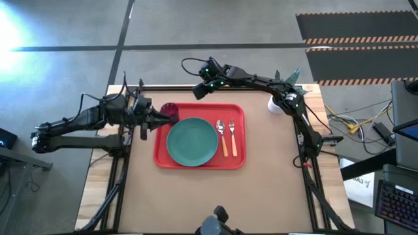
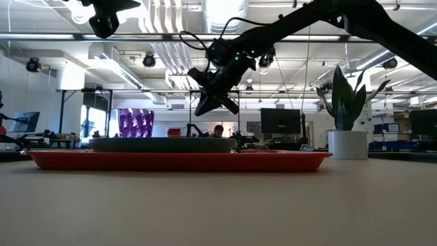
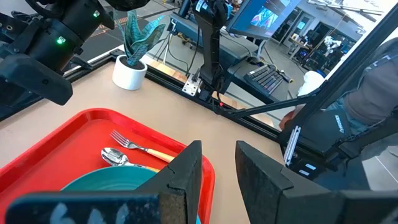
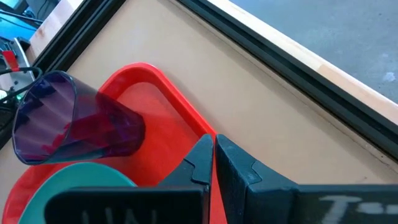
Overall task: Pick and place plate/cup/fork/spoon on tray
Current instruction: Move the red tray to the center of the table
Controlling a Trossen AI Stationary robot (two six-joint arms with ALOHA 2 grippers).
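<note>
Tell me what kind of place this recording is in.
Probably an open robotics lab or workshop: exposed ceiling ducts, rows of monitors on benches behind the table, and hazard-striped floor mats.

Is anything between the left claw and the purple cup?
Nothing visible. In the high view the left gripper sits right beside the cup, which already stands in the tray's far left corner. The plate lies nearer, off to the side.

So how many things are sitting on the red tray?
4. The plate sits mid-tray, the spoon and fork lie side by side to its right, and the cup is in the far left corner. Nothing seems hidden.
</note>
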